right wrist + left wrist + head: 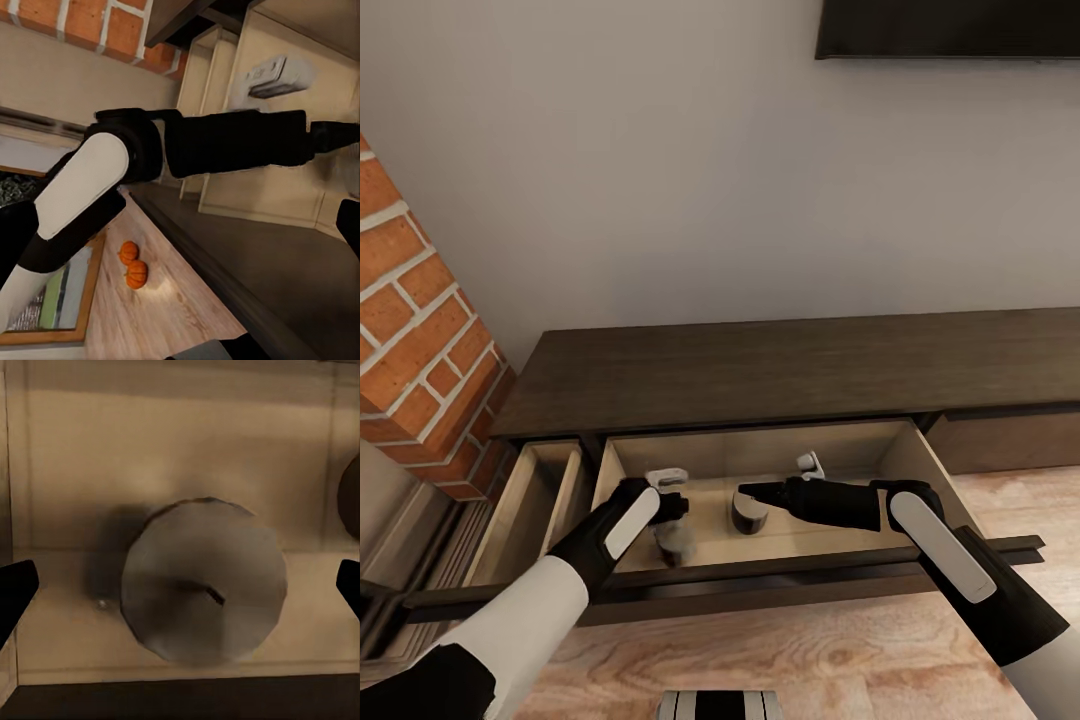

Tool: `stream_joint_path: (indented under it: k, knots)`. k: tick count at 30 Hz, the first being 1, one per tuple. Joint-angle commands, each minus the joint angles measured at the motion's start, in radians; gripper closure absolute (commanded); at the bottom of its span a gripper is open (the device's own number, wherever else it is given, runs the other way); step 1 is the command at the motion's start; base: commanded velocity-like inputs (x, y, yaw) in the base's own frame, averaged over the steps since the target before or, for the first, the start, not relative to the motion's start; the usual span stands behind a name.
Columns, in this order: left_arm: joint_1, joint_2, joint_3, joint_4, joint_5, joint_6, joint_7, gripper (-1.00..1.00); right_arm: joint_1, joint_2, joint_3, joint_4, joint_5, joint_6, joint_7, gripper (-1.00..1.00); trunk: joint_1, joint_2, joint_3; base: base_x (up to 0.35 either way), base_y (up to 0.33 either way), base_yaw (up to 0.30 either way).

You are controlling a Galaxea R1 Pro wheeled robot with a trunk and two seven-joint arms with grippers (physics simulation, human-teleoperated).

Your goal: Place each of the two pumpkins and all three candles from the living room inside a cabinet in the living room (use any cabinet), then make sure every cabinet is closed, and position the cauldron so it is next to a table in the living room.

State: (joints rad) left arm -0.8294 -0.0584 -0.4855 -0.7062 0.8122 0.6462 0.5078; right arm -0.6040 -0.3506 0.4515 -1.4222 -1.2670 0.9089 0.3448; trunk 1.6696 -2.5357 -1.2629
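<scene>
**Both arms reach into the open cabinet drawer**

Head view: the cabinet (790, 375) stands against the wall, brick to its left, its wide drawer (760, 500) pulled out over wood floor. The left gripper (672, 500) hangs above one candle (676, 542); the right gripper (752, 492) points at another candle (746, 512). Finger spread is hard to judge here.

Left wrist view: black fingertips (15, 594) stand wide apart, clear of the candle (204, 581) below.

Right wrist view: fingers barely enter frame, so I cannot tell their state. Two pumpkins (132, 264) sit touching on the floor.
</scene>
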Motion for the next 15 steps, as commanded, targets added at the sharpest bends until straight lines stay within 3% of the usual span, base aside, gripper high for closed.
stream_joint_path:
  k: [1, 3, 8, 15]
  knots:
    - [-0.001, 0.002, 0.002, -0.025, 0.011, 0.019, 0.027, -1.00, -0.001, -0.001, 0.001, 0.000, 0.006, 0.001, 0.006, -1.00, 0.000, 0.000, -0.001, 0.000, 0.000, 0.000]
    - [-0.001, 0.005, 0.012, -0.072, 0.012, 0.053, 0.056, -1.00, -0.001, -0.001, 0.001, 0.000, 0.006, 0.001, 0.007, -1.00, 0.000, 0.000, -0.001, 0.000, 0.000, 0.000]
    - [-0.001, 0.004, 0.087, -0.136, 0.011, 0.128, 0.105, -1.00, -0.001, -0.001, 0.001, -0.001, 0.006, 0.001, 0.007, -1.00, 0.000, 0.000, -0.001, 0.000, 0.000, 0.000]
    - [-0.001, 0.005, 0.104, -0.138, 0.006, 0.139, 0.117, -1.00, -0.001, -0.001, 0.001, 0.000, 0.006, 0.001, 0.005, -1.00, 0.000, 0.000, -0.001, 0.000, 0.000, 0.000]
